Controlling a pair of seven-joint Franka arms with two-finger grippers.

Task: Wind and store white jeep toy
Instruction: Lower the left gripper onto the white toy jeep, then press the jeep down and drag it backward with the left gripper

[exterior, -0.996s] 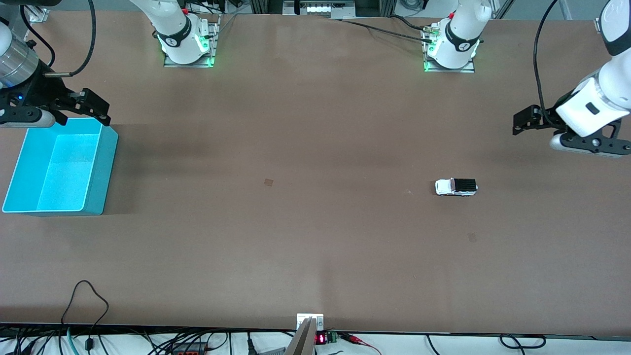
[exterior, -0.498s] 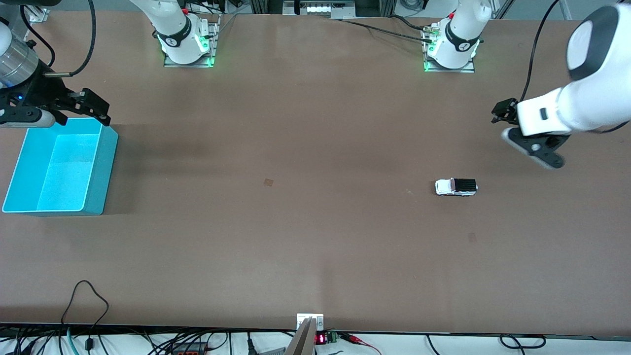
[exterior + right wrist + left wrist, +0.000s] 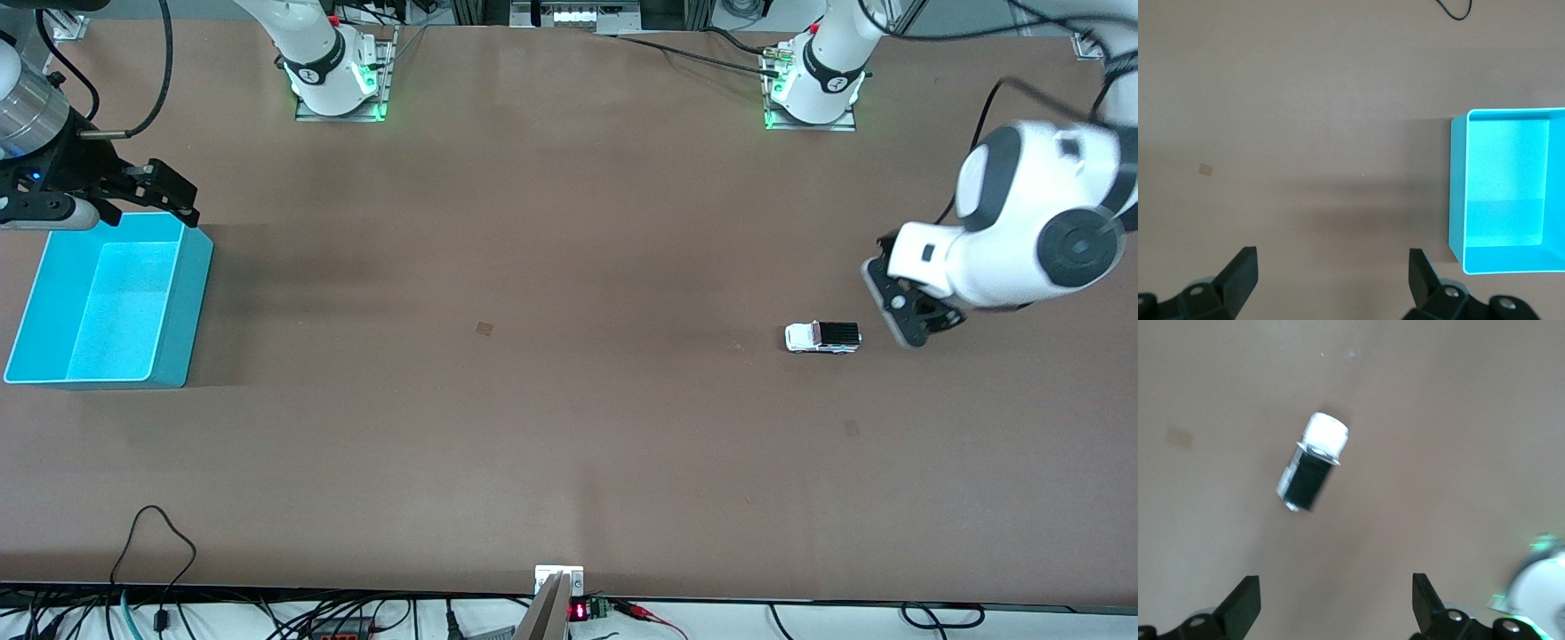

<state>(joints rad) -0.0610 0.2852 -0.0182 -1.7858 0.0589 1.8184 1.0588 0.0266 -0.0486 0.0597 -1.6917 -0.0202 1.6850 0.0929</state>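
- Brown table [image 3: 569, 427]: your left gripper [image 3: 1335, 603], jaws wide and empty, hangs just beside the white jeep toy [image 3: 822, 337].
- Descend off-centre and a finger could knock it rolling.
- Your right gripper [image 3: 1331, 280] waits open high beside the turquoise bin [image 3: 191, 293].

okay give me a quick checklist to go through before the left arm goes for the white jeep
1. White jeep toy on its wheels on the table: ok.
2. Left gripper open: ok.
3. Left gripper over the jeep: not ok, it hangs beside it, toward the left arm's end of the table.
4. Nothing touching or crowding the jeep: ok.
5. Turquoise bin empty: ok.
6. Right gripper waiting open high beside the bin, far from the jeep: ok.
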